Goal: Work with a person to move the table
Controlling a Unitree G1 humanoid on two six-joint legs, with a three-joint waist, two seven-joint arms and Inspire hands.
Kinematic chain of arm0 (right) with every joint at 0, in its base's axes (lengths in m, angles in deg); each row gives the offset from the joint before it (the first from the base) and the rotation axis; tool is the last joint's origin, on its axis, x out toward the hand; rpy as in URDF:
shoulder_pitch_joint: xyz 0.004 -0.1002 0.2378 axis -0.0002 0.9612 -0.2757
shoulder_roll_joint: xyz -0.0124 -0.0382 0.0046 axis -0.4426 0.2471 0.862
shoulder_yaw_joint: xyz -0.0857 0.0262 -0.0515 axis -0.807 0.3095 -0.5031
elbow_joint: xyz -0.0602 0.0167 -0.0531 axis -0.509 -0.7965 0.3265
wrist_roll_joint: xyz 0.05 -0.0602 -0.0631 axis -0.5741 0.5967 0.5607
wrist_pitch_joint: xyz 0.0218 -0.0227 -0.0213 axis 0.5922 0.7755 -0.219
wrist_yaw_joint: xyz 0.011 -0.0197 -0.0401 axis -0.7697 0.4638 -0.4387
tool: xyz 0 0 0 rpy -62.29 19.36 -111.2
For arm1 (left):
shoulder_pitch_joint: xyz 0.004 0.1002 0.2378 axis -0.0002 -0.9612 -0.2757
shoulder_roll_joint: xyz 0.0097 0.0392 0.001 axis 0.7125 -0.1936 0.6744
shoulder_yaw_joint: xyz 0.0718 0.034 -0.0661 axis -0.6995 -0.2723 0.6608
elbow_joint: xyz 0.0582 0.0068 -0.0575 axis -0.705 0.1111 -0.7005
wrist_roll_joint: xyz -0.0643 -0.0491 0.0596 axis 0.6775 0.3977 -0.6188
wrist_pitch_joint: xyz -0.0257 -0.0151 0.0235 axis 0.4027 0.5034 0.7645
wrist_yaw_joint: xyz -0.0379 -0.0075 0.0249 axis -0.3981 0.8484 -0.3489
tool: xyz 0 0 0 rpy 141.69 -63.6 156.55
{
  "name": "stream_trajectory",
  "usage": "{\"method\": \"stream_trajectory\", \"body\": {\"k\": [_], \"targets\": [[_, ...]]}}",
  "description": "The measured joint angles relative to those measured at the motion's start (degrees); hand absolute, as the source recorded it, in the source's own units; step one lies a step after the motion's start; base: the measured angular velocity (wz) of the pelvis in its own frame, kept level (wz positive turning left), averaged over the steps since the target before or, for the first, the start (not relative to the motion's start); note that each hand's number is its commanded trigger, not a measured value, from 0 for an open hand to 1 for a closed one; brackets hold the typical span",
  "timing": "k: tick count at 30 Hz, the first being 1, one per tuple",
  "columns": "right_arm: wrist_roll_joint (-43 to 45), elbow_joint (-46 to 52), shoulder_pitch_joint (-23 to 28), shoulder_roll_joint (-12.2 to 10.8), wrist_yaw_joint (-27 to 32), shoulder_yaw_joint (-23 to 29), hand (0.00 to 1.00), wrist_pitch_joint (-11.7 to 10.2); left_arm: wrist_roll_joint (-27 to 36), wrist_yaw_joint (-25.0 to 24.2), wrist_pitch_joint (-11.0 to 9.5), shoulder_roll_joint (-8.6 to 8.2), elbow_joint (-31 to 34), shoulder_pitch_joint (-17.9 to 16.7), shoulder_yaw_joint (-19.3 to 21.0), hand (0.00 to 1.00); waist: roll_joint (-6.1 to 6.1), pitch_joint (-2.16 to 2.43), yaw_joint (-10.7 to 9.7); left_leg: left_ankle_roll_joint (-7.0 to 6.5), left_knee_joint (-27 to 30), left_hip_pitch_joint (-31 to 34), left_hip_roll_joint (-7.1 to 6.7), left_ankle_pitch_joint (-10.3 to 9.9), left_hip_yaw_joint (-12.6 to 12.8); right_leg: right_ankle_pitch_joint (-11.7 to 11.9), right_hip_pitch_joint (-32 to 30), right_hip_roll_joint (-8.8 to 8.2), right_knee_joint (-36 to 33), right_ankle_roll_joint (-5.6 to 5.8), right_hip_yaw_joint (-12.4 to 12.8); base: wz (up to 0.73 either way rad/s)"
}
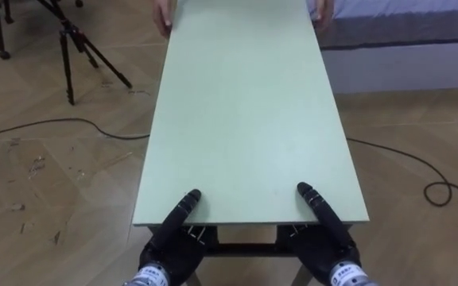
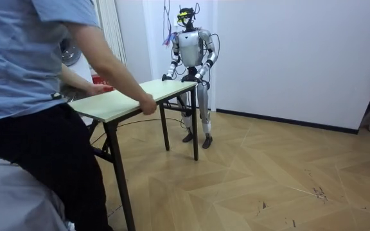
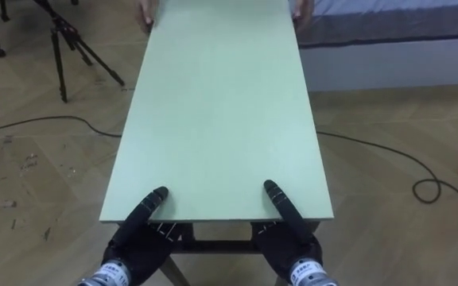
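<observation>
Room view, one table [image 2: 128, 97], two robot hands [image 2: 166, 77] [image 2: 197, 77]

Soft, even indoor light, white wall [image 2: 288, 51] bright, pale table top [image 1: 245, 119] evenly lit.

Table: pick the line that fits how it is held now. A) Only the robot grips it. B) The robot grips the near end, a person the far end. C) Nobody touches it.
B: the left hand and right hand pinch the near edge of the table, thumbs on top, and a person's hands hold the far end.
</observation>
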State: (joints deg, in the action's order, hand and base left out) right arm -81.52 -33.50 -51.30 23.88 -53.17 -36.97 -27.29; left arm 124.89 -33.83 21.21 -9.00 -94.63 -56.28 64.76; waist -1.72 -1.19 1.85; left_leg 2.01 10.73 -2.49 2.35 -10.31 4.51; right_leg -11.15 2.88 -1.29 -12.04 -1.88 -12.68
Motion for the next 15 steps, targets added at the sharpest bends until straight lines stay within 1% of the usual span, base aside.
{"method": "stream_trajectory", "body": {"k": [3,7,15], "targets": [[1.24,0.15,-0.02,-0.54,0.92,0.00,1.00,-0.91,-0.59,0.36,-0.05,-0.38,0.01,0.11,0.12,1.00,0.06,-0.04,0.05,0.00,0.03,0.06,-0.02,0.00,-0.01,0.00,-0.05,-0.05,-0.07,0.00,-0.02,0.00],[1.47,0.16,-0.08,-0.64,1.23,0.00,1.00,-1.16,-1.06,0.61,-0.11,-0.68,0.01,0.17,0.21,1.00,0.10,-0.07,0.10,0.00,0.14,0.26,-0.03,0.00,-0.01,0.00,-0.43,-0.12,-0.49,0.01,0.01,0.00],[1.48,1.92,0.13,-0.31,2.08,0.00,1.00,-1.51,-1.08,0.63,-0.22,-0.67,0.86,0.26,0.27,1.00,0.12,-0.08,0.15,-0.01,0.19,1.14,-0.06,0.00,-0.02,-0.01,-1.35,-0.33,-0.60,0.02,0.09,0.00]]}}
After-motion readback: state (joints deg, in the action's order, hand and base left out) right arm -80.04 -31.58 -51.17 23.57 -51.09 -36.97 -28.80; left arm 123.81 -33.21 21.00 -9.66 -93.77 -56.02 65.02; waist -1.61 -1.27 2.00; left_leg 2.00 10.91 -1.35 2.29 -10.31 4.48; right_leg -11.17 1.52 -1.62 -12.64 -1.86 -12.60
